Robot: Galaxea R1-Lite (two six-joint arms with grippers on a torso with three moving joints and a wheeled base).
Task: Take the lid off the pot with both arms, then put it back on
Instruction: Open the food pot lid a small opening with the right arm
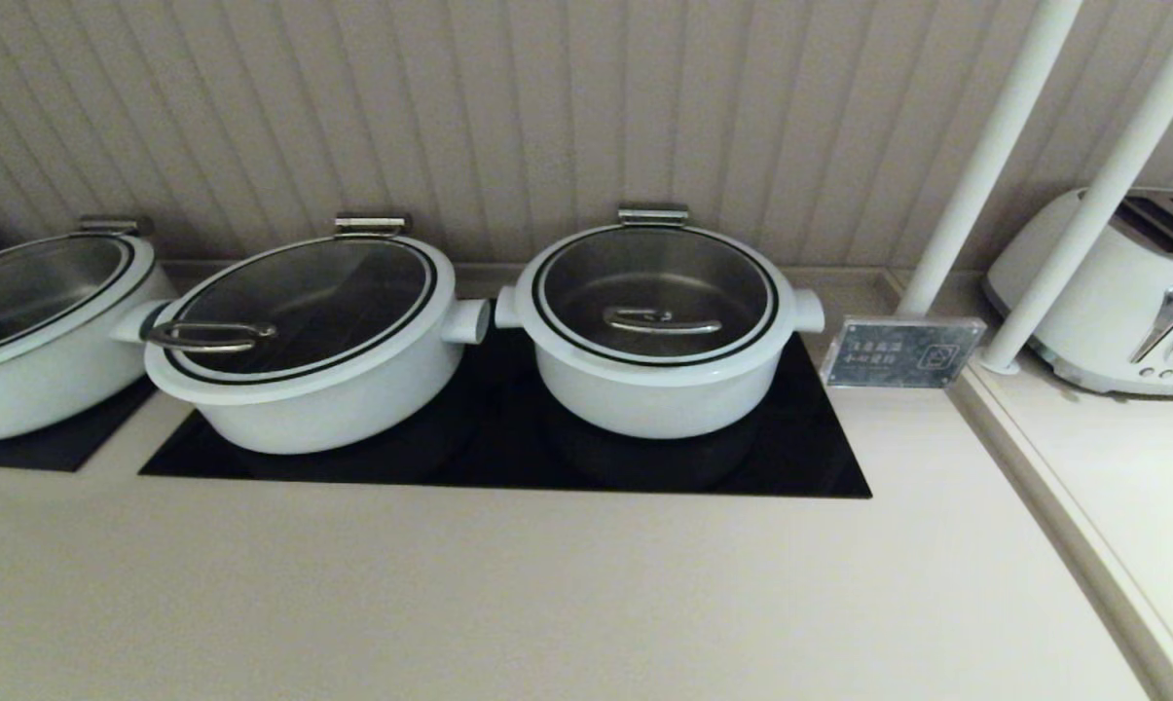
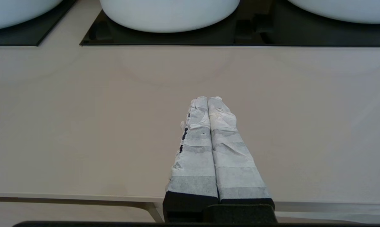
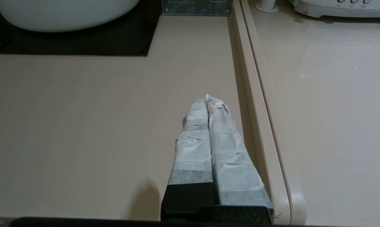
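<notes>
The pot [image 1: 656,389] is deep, round and white with two stubby side handles. It stands at the right of the black cooktop [image 1: 820,458]. The glass lid [image 1: 656,282] with a dark rim lies closed on it, its metal loop handle [image 1: 660,321] at the centre. Neither arm shows in the head view. My left gripper [image 2: 207,98] is shut and empty over the beige counter, well short of the cooktop. My right gripper [image 3: 207,100] is shut and empty over the counter, beside the raised counter ridge [image 3: 256,104]. The pot's lower wall [image 3: 63,14] shows in the right wrist view.
A wider white pot [image 1: 323,380] with an off-centre lid handle stands left of the pot, and another [image 1: 41,341] at far left. A small sign plate [image 1: 902,352], two white poles [image 1: 995,146] and a white toaster [image 1: 1121,292] stand at the right.
</notes>
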